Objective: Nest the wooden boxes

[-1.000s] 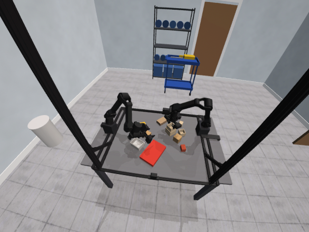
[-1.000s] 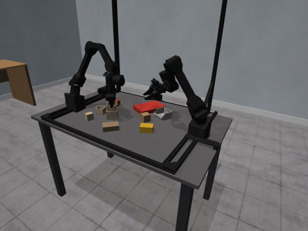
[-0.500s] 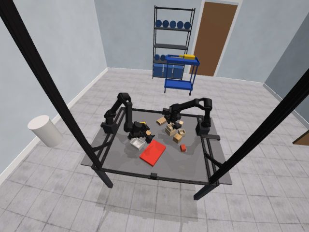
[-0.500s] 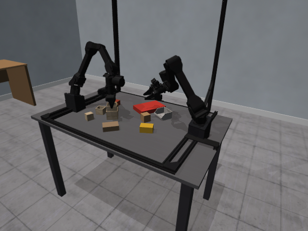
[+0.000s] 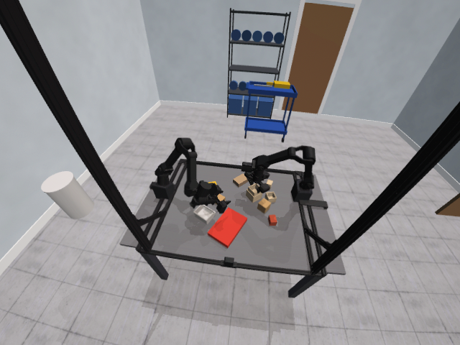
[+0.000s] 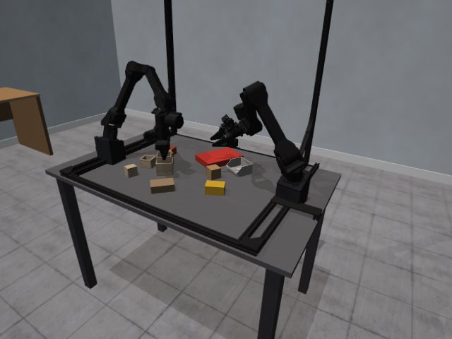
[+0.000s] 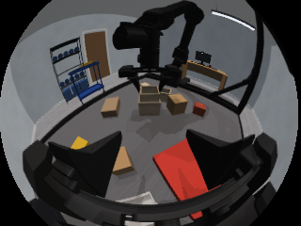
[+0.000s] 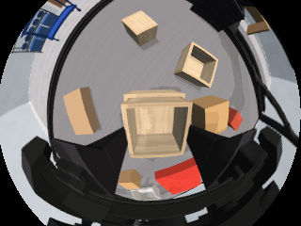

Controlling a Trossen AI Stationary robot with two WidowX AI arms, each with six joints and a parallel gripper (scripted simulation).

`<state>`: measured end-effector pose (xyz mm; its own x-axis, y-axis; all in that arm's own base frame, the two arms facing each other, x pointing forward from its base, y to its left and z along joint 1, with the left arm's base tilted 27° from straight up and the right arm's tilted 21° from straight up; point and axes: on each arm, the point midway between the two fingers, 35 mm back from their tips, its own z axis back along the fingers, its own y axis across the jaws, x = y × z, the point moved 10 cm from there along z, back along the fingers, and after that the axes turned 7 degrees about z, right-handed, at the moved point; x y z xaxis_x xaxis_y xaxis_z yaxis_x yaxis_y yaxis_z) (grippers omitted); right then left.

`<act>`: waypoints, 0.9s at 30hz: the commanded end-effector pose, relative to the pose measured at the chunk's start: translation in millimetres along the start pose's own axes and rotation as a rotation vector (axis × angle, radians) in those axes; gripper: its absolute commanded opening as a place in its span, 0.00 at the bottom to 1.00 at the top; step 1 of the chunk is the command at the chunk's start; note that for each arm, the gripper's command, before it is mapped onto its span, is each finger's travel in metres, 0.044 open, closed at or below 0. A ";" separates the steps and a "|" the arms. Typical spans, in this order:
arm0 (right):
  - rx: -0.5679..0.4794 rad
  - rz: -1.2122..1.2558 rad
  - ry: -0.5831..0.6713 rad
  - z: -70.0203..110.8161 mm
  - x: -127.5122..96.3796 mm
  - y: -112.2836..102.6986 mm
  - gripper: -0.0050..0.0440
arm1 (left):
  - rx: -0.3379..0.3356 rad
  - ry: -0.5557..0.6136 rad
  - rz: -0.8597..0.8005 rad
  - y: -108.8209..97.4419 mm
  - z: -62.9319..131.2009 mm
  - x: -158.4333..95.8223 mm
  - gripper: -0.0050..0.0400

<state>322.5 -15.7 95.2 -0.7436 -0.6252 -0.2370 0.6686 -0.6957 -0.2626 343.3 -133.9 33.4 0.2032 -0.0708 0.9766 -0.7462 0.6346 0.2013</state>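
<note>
A tiled floor (image 5: 208, 307) (image 6: 204, 302) and pale blue-grey walls surround a dark grey table (image 5: 185, 237) (image 6: 204, 207) with a black frame. The right arm arches up from its base and bends down at the wrist, its gripper (image 5: 256, 184) (image 6: 163, 155) (image 7: 150, 87) (image 8: 157, 134) pointing downward, clamped on a pale wooden open box (image 6: 164, 155) (image 7: 150, 89) (image 8: 156, 153), mouth up. Directly under that gripper, a larger pale wooden open box (image 5: 254, 195) (image 6: 164, 169) (image 7: 149, 108) stands on the table, partly hidden by the held one; how deep the held box sits in it cannot be told. Beside this pair, on the side toward the right arm's base, a small square wooden open box (image 5: 270, 196) (image 6: 147, 161) (image 7: 166, 93) (image 8: 197, 65) stands mouth up, and near it rests a small pale wooden cube-shaped piece (image 5: 269, 182) (image 6: 131, 170) (image 8: 140, 27), its underside hidden. An ochre block (image 5: 264, 205) (image 7: 177, 104) (image 8: 210, 114) lies close to the stack. The left arm is folded, its gripper (image 5: 224, 197) (image 6: 212, 142) (image 7: 154, 133) reaching out above the table toward the right arm, fingers spread and holding nothing. Below and near it are a red slab (image 5: 227, 227) (image 6: 218, 156) (image 7: 181, 167) (image 8: 179, 179) and a light grey bin (image 5: 203, 214) (image 6: 239, 166).
</note>
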 end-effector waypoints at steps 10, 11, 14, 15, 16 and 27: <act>-0.004 -0.003 0.002 -6.2 -0.2 0.8 0.10 | 0.004 0.000 -0.002 0.4 -0.3 -0.7 1.00; -0.004 -0.003 0.002 -6.7 -0.3 0.9 0.10 | 0.004 0.000 -0.002 0.4 -0.3 -0.7 1.00; -0.004 -0.003 0.002 -8.2 -0.4 1.1 0.10 | 0.004 0.000 -0.002 0.4 -0.3 -0.7 1.00; -0.004 -0.003 0.002 -8.2 -0.4 1.1 0.10 | 0.004 0.000 -0.002 0.4 -0.3 -0.7 1.00; -0.004 -0.003 0.002 -8.2 -0.4 1.1 0.10 | 0.004 0.000 -0.002 0.4 -0.3 -0.7 1.00; -0.004 -0.003 0.002 -12.0 0.1 0.8 0.10 | 0.004 0.000 -0.002 0.4 -0.3 -0.7 1.00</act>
<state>323.1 -12.5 84.7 -0.7435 -0.6256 -0.2362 0.6687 -0.6954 -0.2632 343.2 -133.8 33.3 0.2037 -0.0711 0.9765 -0.7461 0.6345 0.2018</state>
